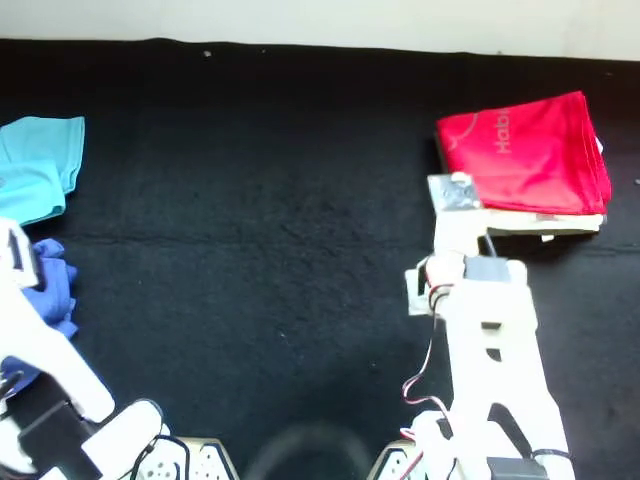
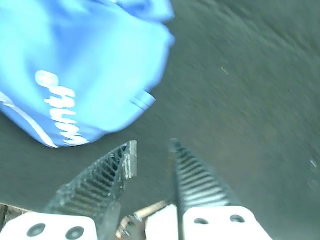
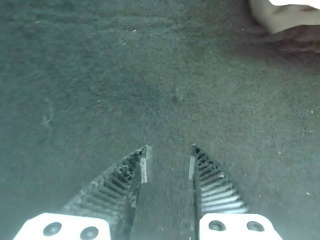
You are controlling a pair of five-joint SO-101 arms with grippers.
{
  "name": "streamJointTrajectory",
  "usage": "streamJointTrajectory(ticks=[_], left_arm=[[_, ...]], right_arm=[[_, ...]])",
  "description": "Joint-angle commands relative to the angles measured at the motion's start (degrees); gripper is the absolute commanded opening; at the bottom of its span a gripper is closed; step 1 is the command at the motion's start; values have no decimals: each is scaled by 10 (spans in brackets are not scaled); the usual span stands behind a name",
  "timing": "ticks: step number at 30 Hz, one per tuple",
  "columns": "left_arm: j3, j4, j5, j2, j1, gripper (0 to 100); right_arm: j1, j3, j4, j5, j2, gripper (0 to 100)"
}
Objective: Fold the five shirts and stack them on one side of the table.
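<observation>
The turquoise shirt [image 1: 40, 165] runs off the high view's left edge, so its full outline cannot be told. Nearer the arms' bases, the dark blue shirt [image 1: 55, 285] is partly covered by the left arm [image 1: 50, 370], which is itself cut by the left and bottom edges. In the left wrist view that shirt is blurred, its white print unreadable, and the picture's edges cut it off. Under the red shirt [image 1: 525, 150] only a thin pale edge [image 1: 545, 222] shows; how many shirts lie there cannot be told. The right arm [image 1: 490, 340] hides the pile's near corner. A pale patch [image 3: 285, 15] in the right wrist view is cut by the edge and cannot be identified.
</observation>
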Motion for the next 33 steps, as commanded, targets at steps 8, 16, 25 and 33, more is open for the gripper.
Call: streamJointTrajectory(ticks=[8,16,25,33], left_arm=[[-20,-115,-13,46,-77,175],[-122,-93,-13,122,-94,175],[-119,-18,-55,220,-73,175],[-99,-47,-54,325,-63,175]], right_arm=[[-32,207,-228,-2,-20,145],[-42,241,-260,-3,-23,145],[-43,241,-260,-3,-23,145],[-43,241,-260,-3,-23,145]])
